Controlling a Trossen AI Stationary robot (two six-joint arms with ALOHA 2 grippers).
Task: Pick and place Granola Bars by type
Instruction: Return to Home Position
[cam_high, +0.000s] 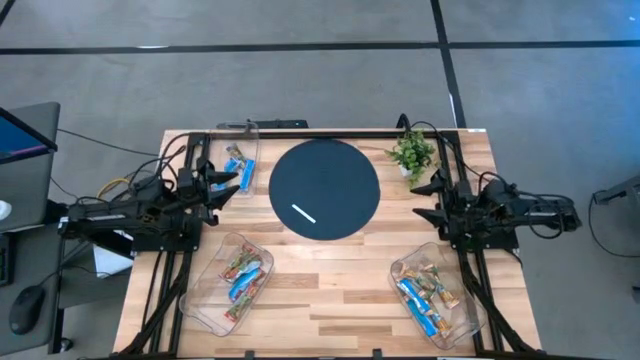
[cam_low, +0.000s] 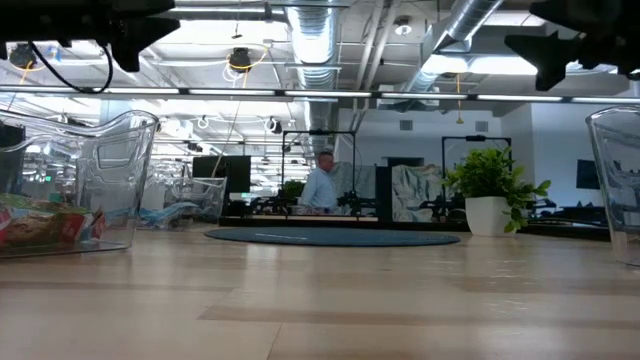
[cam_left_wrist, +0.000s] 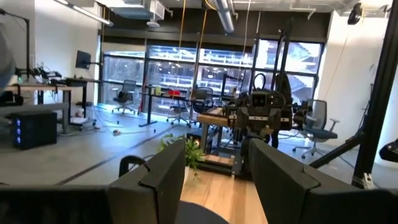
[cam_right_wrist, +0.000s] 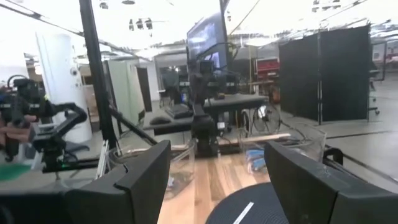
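Observation:
Wrapped granola bars lie in three clear trays: blue ones in the far left tray (cam_high: 239, 166), red, green and blue ones in the near left tray (cam_high: 243, 277), tan and blue ones in the near right tray (cam_high: 430, 296). My left gripper (cam_high: 232, 185) hovers open beside the far left tray, above the table's left side. My right gripper (cam_high: 425, 195) hovers open at the right side, near the dark mat. Neither holds anything. In the left wrist view my left gripper (cam_left_wrist: 217, 171) points level across the table at the right arm (cam_left_wrist: 260, 115).
A round dark mat (cam_high: 325, 189) lies at the table's far middle with a thin white stick (cam_high: 304, 213) on it. A small potted plant (cam_high: 412, 153) stands at the far right, close to the right arm. A person (cam_low: 322, 185) stands in the room beyond.

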